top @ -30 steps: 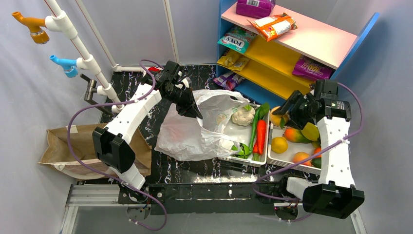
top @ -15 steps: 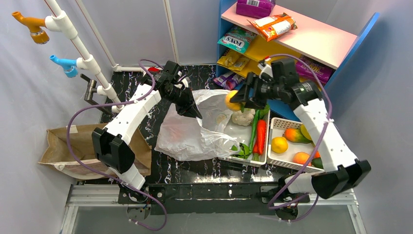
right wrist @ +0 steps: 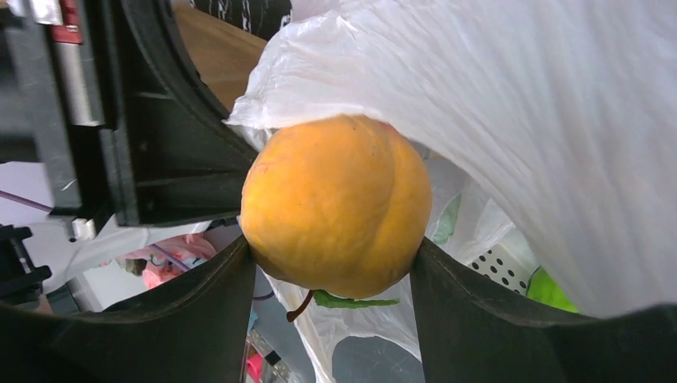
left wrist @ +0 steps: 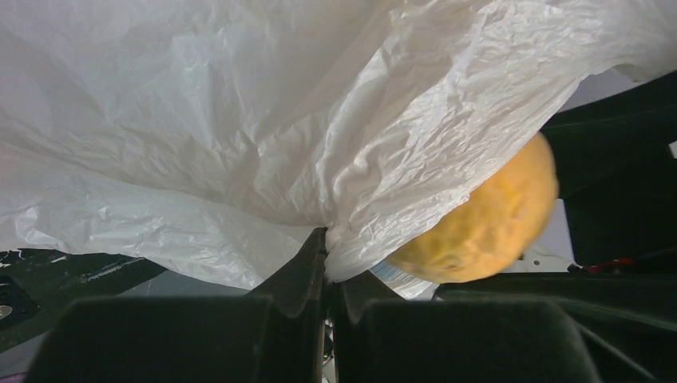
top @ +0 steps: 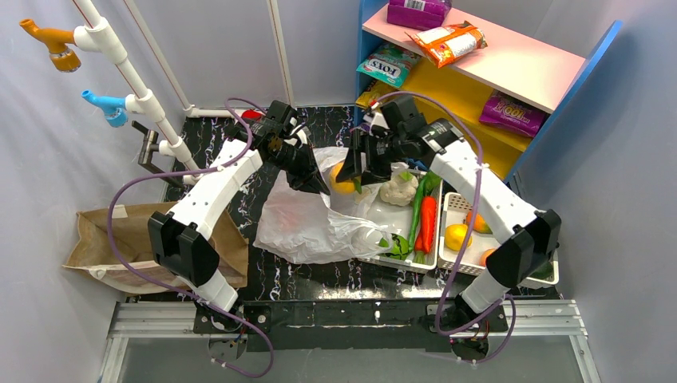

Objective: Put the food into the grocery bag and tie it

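The grocery bag [top: 307,223] is thin white crinkly plastic, lying left of the trays. My left gripper [top: 318,185] is shut on its upper rim and holds that edge lifted. In the left wrist view the film [left wrist: 239,120] bunches where my left gripper [left wrist: 327,239] pinches it, and the fruit [left wrist: 487,223] sits just right of the rim. My right gripper [top: 349,177] is shut on a round orange-yellow fruit [top: 343,185] at the bag's mouth. The right wrist view shows the fruit [right wrist: 335,207], with stem and green leaf, squeezed in my right gripper [right wrist: 331,255], bag plastic [right wrist: 519,104] draped beside it.
A white tray [top: 375,215] holds a cauliflower [top: 398,190], a carrot [top: 428,223] and a long green pepper. A perforated basket [top: 447,259] to its right holds more fruit [top: 457,237]. A shelf with snack packets [top: 479,72] stands behind. A brown paper bag [top: 112,247] lies at the left.
My right arm has swung left from the fruit basket, carrying the orange-yellow fruit over the tray to the bag's mouth. The left arm has kept still, holding the bag's rim.
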